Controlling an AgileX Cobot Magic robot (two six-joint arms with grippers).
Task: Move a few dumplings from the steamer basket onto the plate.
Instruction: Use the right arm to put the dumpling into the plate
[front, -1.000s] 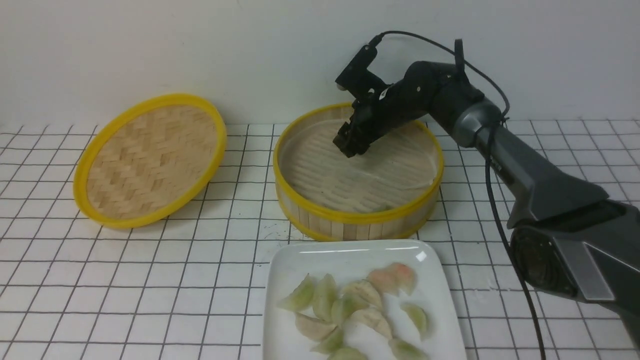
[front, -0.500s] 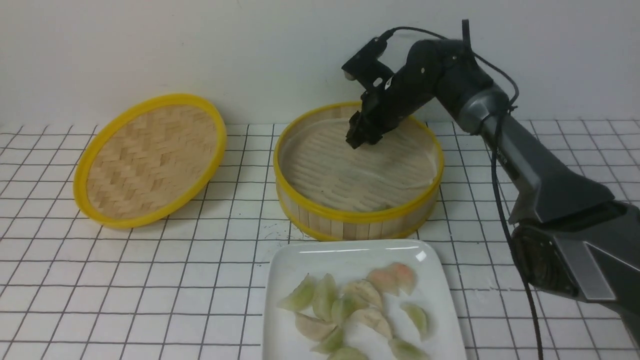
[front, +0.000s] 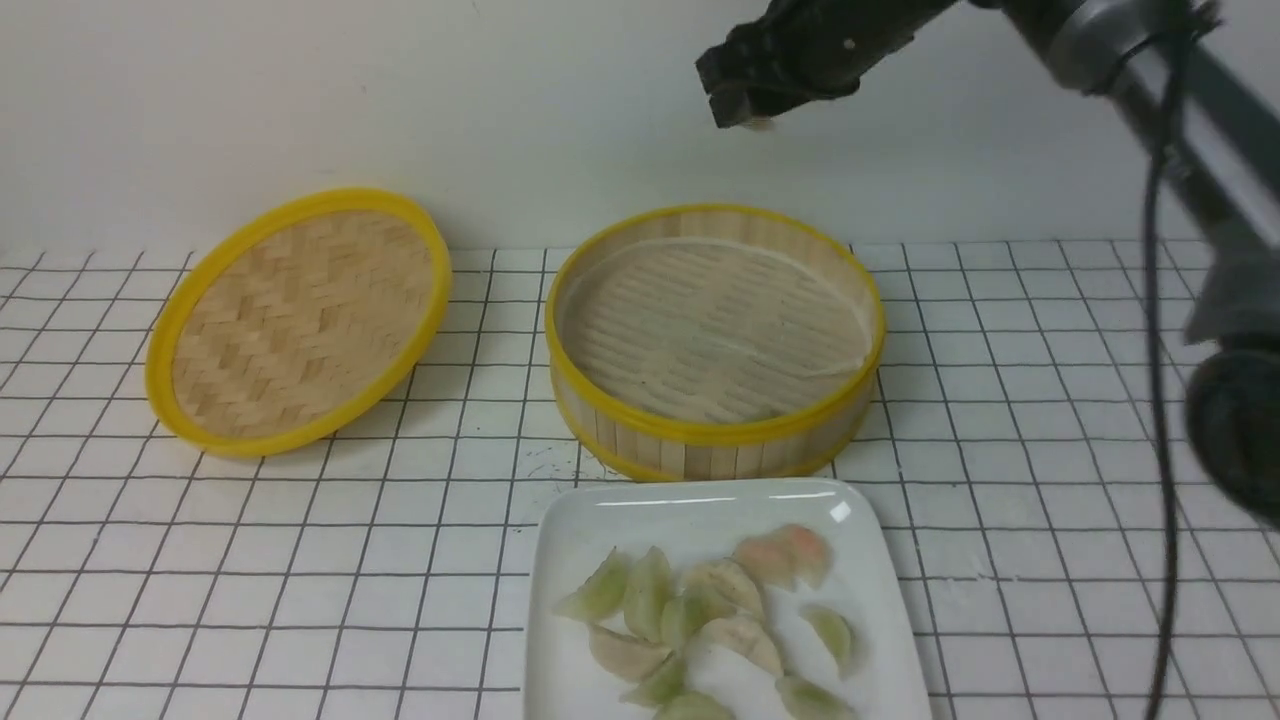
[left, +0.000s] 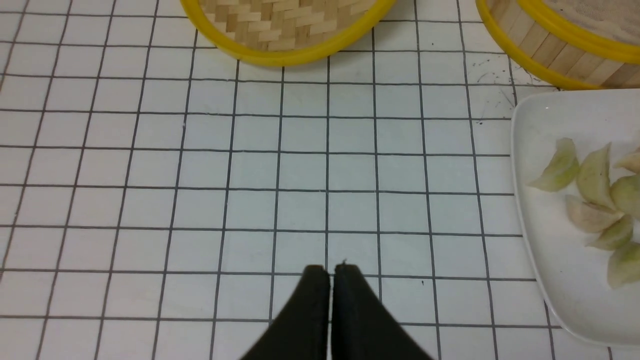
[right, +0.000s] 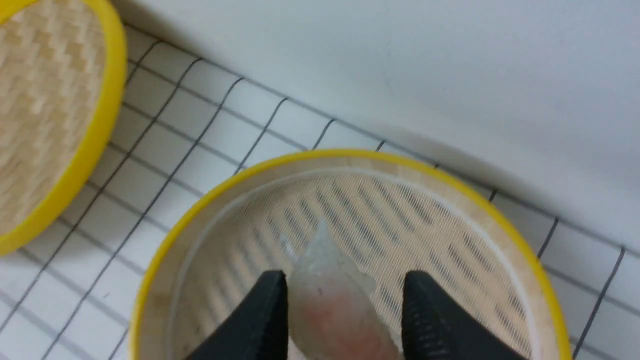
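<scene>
- Your steamer basket (front: 712, 437) sits just behind the plate (front: 690, 508).
- The plate carries a cluster of dumplings (front: 700, 620). Open tiled table (front: 300, 560) lies to its left.
- Your right gripper (front: 742, 112) hangs high above the basket, its jaws pinching one pinkish dumpling (right: 330, 305).
- Your left gripper (left: 330, 274) is closed on nothing.

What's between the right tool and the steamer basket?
Only air: the right tool, gripping a pinkish dumpling, hangs above the steamer basket, clearest in the front view.

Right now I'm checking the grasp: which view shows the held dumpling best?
Right wrist view: the pinkish dumpling sits between the right end effector's fingers. Front view shows a pale sliver; left wrist view, nothing.
</scene>
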